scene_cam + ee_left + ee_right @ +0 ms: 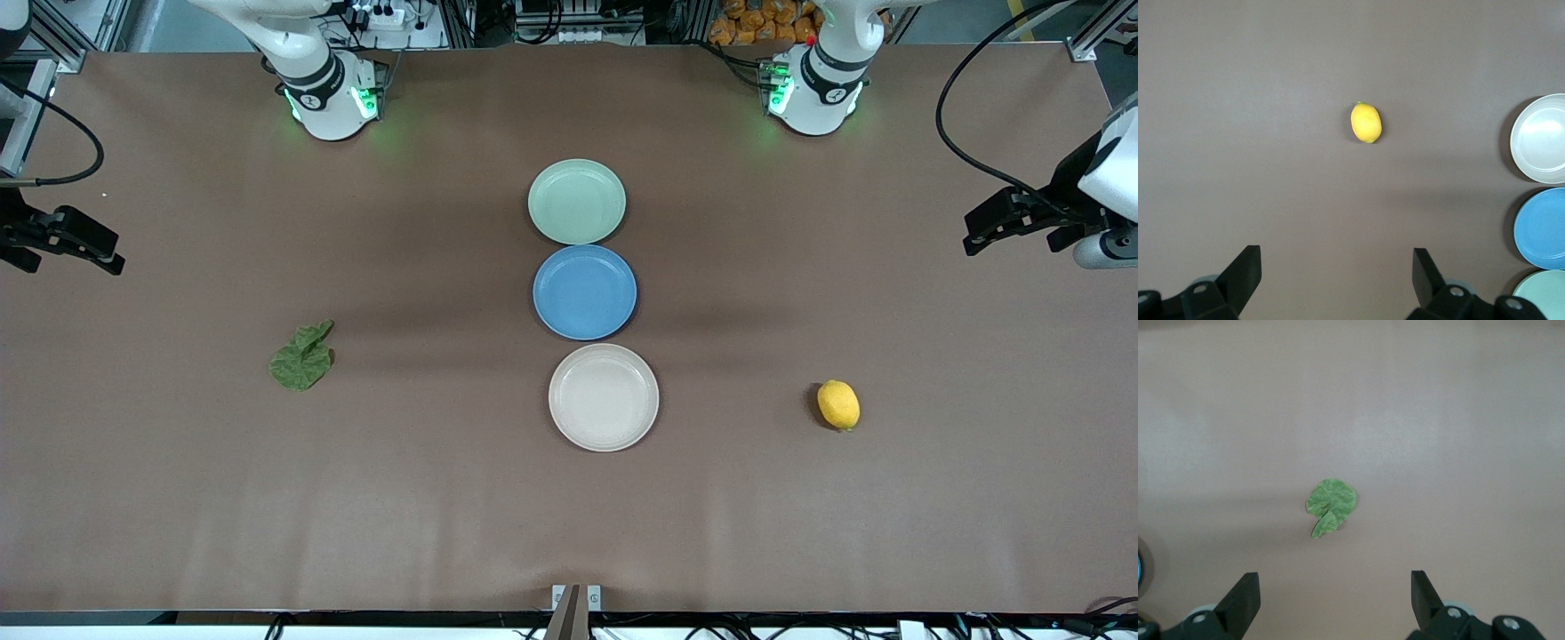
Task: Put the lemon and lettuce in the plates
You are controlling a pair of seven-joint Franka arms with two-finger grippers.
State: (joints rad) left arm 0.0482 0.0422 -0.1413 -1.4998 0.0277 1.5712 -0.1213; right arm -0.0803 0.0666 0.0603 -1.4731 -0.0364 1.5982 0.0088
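Observation:
The yellow lemon (838, 404) (1366, 123) lies on the table toward the left arm's end, beside the beige plate (604, 396) (1540, 138) with a gap between them. A crinkled green lettuce leaf (302, 357) (1331, 505) lies flat toward the right arm's end. The mint green plate (577, 201) (1541, 297) stands farthest from the front camera, and all three plates are empty. My left gripper (978, 233) (1337, 260) hangs open, high over the table's edge at its own end. My right gripper (111, 253) (1335, 583) hangs open the same way at its end. Neither holds anything.
A blue plate (584, 292) (1541, 228) sits empty between the mint and beige plates, the three in a row down the middle of the brown table (444, 498). The arm bases (329, 98) stand at the table's edge farthest from the front camera.

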